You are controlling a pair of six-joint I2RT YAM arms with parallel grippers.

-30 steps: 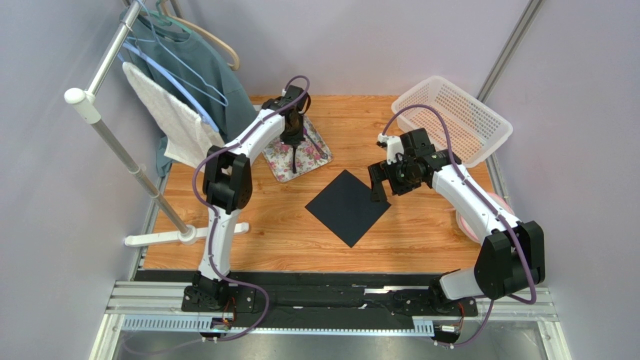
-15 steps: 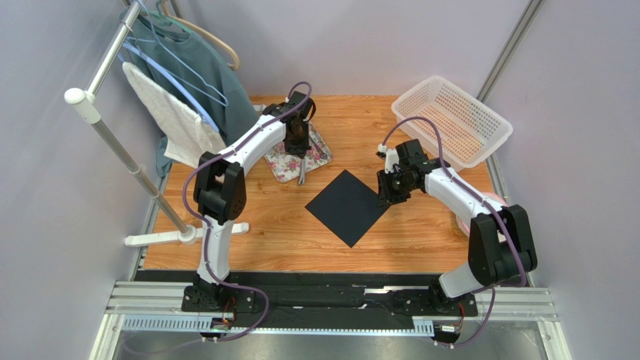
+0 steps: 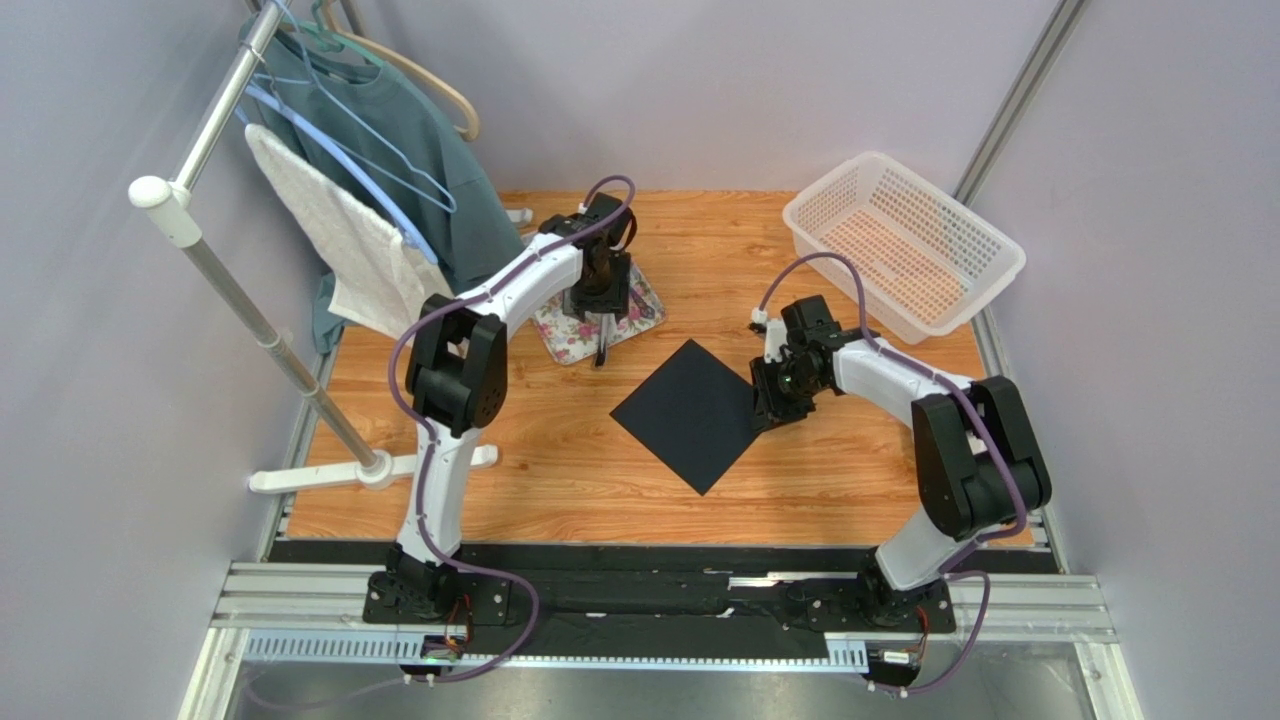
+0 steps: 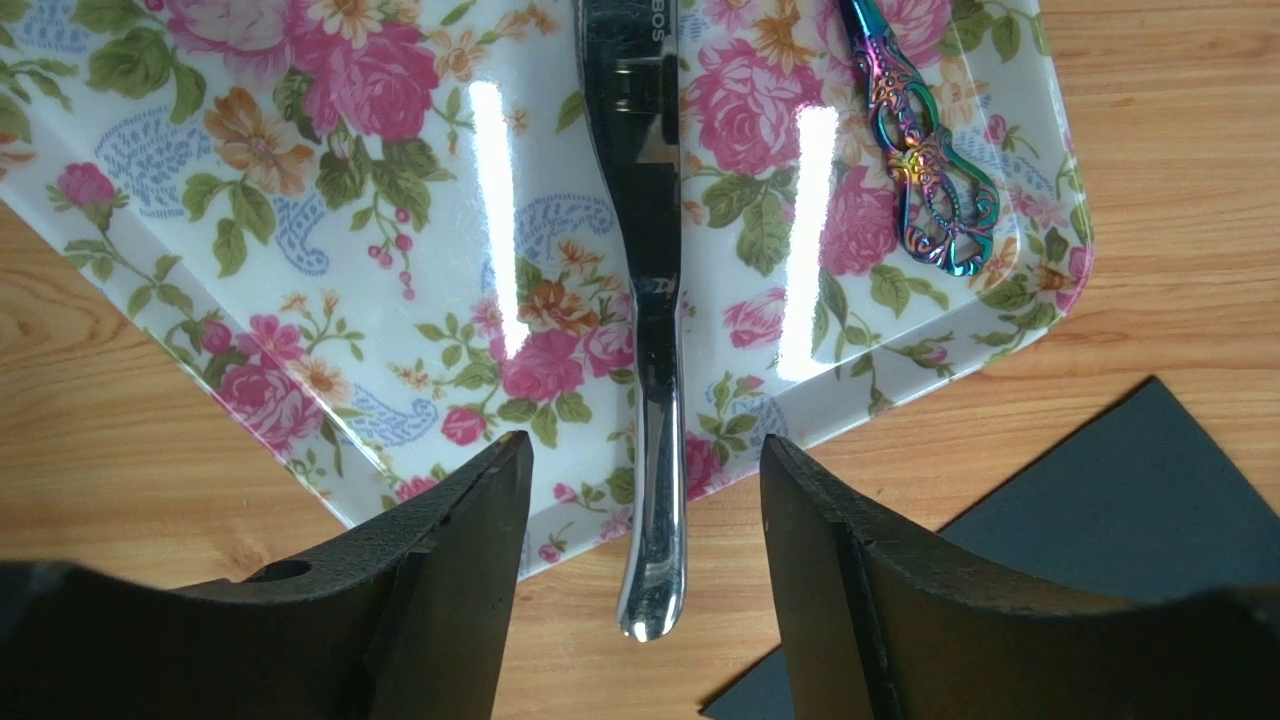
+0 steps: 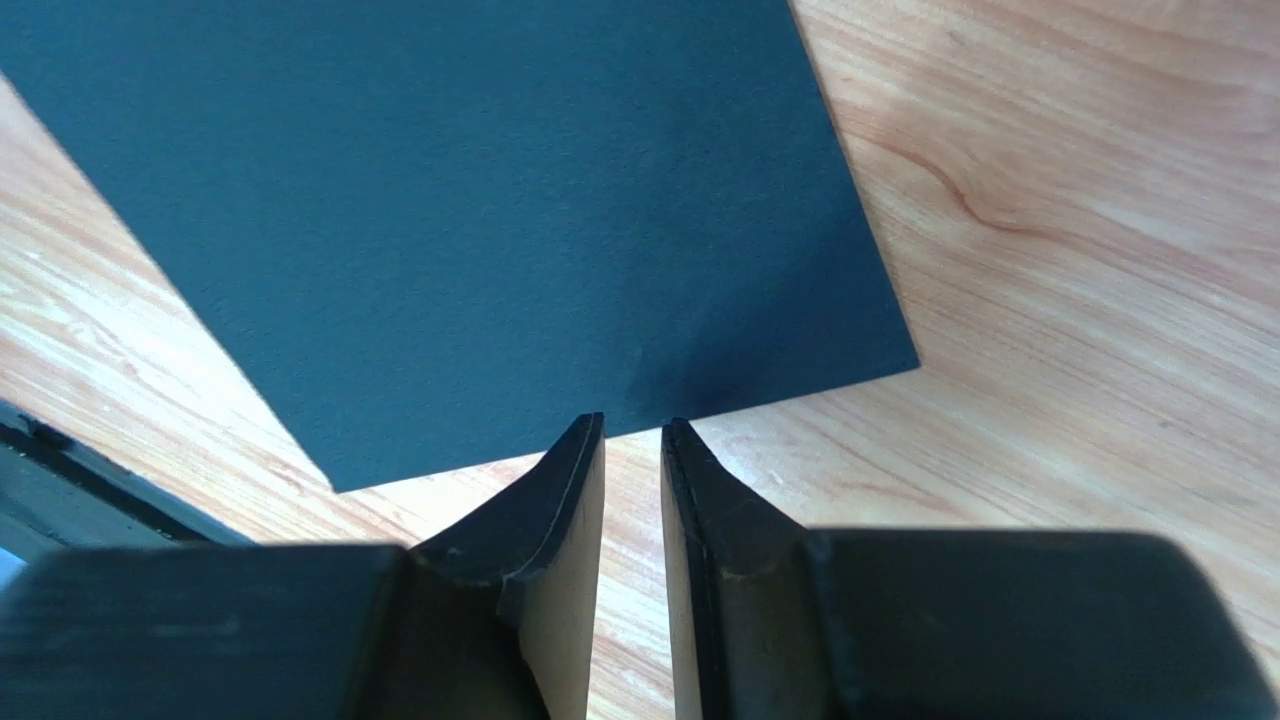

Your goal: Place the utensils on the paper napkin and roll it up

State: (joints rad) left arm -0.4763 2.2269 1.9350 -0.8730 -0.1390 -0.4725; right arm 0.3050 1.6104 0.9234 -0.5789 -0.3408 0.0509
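A pale grey knife (image 4: pixel 654 300) lies on the floral tray (image 4: pixel 301 255), its handle end sticking out over the tray's near edge above the table. My left gripper (image 4: pixel 643 446) is open, one finger on each side of that handle end and neither touching it. The rainbow-coloured utensil (image 4: pixel 917 135) rests on the tray to the right of the knife. The black paper napkin (image 3: pixel 694 414) lies flat mid-table, and one corner (image 4: pixel 1112 525) reaches close to the tray. My right gripper (image 5: pixel 633 425) is low at the napkin's right edge (image 5: pixel 451 195), jaws a narrow gap apart, wood showing between them.
A white perforated basket (image 3: pixel 906 240) stands at the back right. A clothes rack with hangers, a green garment and a white towel (image 3: pixel 353 225) fills the left side, and its foot (image 3: pixel 368 473) lies on the table.
My left gripper was shut and now stands open over the knife's handle, which now overhangs the tray edge. My right gripper narrowed from wide open and came down to the napkin's right edge.
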